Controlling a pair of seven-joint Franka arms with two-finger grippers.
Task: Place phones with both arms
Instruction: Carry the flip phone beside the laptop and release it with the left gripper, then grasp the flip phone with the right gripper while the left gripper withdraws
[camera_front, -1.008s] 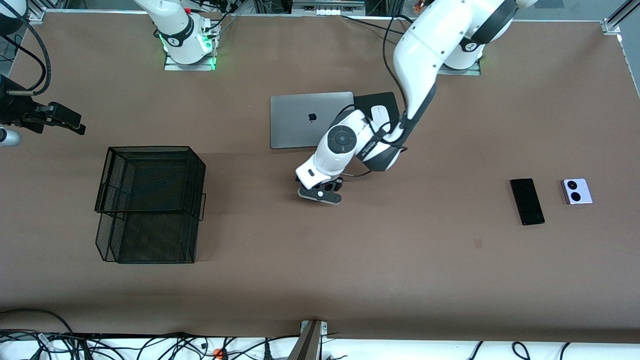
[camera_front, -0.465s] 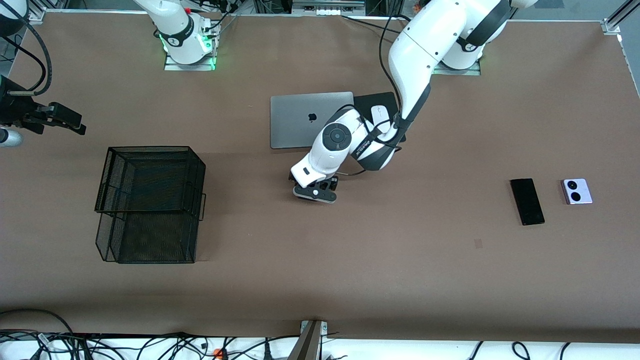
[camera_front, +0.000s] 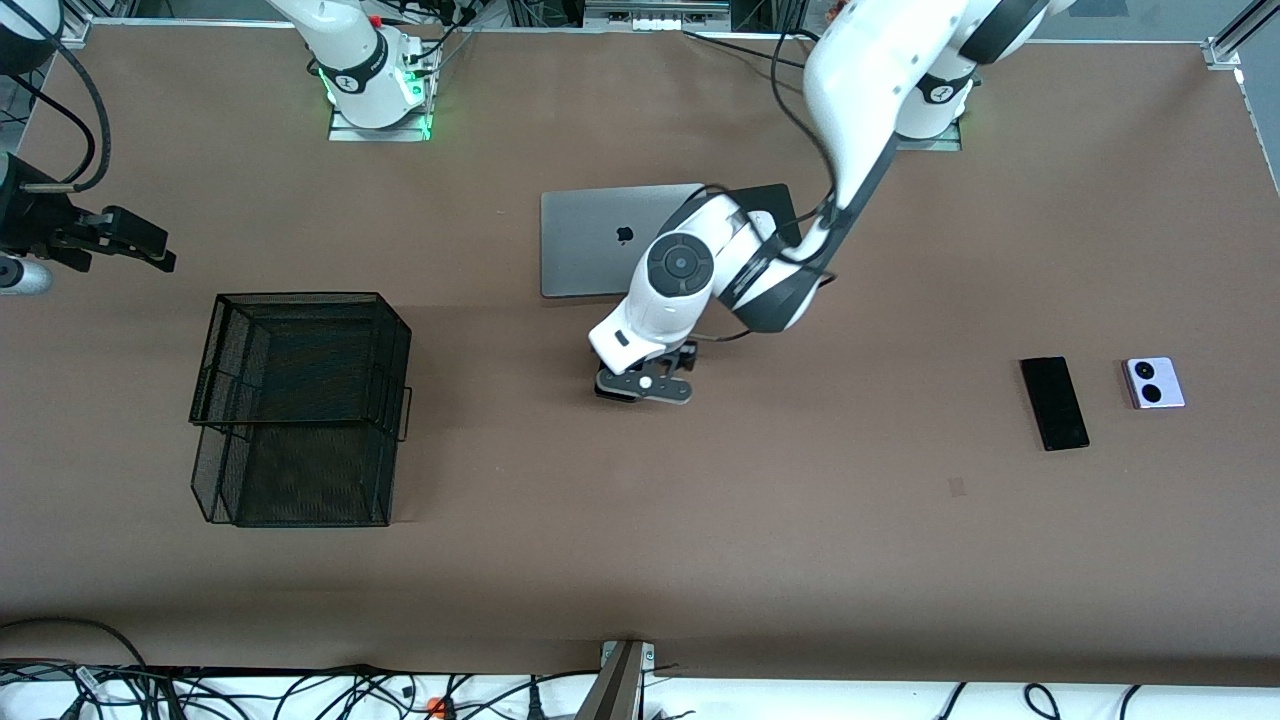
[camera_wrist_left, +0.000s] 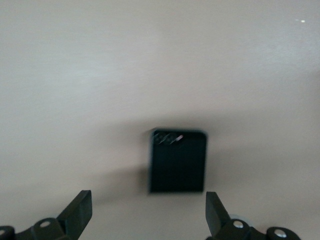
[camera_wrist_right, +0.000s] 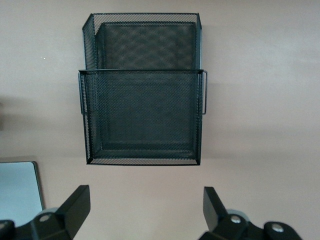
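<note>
My left gripper hangs low over the middle of the table, on the front camera's side of the laptop. In the left wrist view it is open, and the small black flip phone lies flat on the table just ahead of its fingertips, touching neither. The hand hides most of that phone in the front view. The long black slab phone and the lilac-white flip phone lie side by side toward the left arm's end. My right gripper waits open and empty at the right arm's end of the table.
A black wire-mesh basket stands toward the right arm's end, also in the right wrist view as the mesh basket. A closed grey laptop lies mid-table toward the bases, with a black pad beside it under the left arm.
My left gripper has opened and let go of the black flip phone, which now lies on the table. Its hand rose over the same spot. The right arm barely moved.
</note>
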